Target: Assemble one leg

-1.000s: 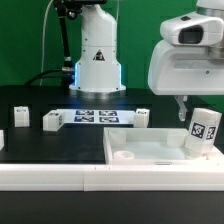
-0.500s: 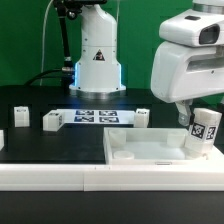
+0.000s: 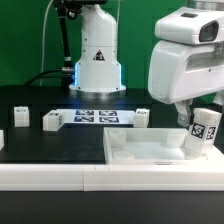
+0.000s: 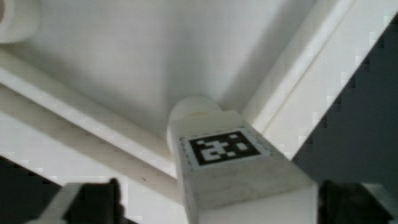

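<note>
A white leg (image 3: 205, 131) with a black-and-white tag stands slightly tilted at the right end of the large white panel (image 3: 150, 152). My gripper (image 3: 197, 117) is down over the top of this leg. In the wrist view the leg (image 4: 228, 160) sits between my two dark fingertips (image 4: 84, 202), with a gap showing on one side, so the gripper (image 4: 222, 208) is open around it. Three more legs stand on the black table: two (image 3: 20, 117) (image 3: 52, 121) at the exterior view's left and one (image 3: 143, 117) behind the panel.
The marker board (image 3: 95, 116) lies flat in front of the robot base (image 3: 97, 60). Part of another white block (image 3: 1, 138) shows at the exterior view's left edge. A white rail (image 3: 60, 178) runs along the table's front.
My gripper has shifted slightly toward the exterior view's left, staying at the standing leg's top. The leg and the other parts have not moved.
</note>
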Robot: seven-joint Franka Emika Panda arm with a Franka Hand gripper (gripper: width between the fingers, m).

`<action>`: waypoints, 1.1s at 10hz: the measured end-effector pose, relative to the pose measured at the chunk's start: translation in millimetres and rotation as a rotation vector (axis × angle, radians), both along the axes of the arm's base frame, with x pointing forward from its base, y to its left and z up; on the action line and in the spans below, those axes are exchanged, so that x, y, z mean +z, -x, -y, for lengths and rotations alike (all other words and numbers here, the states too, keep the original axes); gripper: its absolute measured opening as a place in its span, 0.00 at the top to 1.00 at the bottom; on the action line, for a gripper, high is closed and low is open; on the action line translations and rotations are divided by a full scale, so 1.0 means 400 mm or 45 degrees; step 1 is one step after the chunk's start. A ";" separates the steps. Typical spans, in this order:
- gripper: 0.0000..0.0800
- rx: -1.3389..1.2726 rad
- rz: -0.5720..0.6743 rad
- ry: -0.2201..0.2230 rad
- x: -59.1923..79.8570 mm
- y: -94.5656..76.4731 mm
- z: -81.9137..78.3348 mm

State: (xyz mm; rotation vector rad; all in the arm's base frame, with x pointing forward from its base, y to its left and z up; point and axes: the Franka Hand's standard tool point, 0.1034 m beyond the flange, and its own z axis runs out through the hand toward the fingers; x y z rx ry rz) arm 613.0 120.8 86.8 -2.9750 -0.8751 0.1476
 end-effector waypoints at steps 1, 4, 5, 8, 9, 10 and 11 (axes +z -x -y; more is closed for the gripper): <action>0.52 0.000 0.000 0.000 0.000 0.000 0.000; 0.64 -0.012 0.000 0.003 0.000 -0.001 0.004; 0.64 -0.073 -0.001 0.007 0.000 -0.001 0.004; 0.64 -0.483 -0.021 0.020 -0.003 0.005 0.002; 0.64 -0.628 -0.018 0.034 -0.003 0.005 -0.001; 0.64 -0.780 -0.009 0.045 -0.003 0.003 -0.003; 0.64 -0.953 -0.004 0.060 -0.005 0.003 -0.004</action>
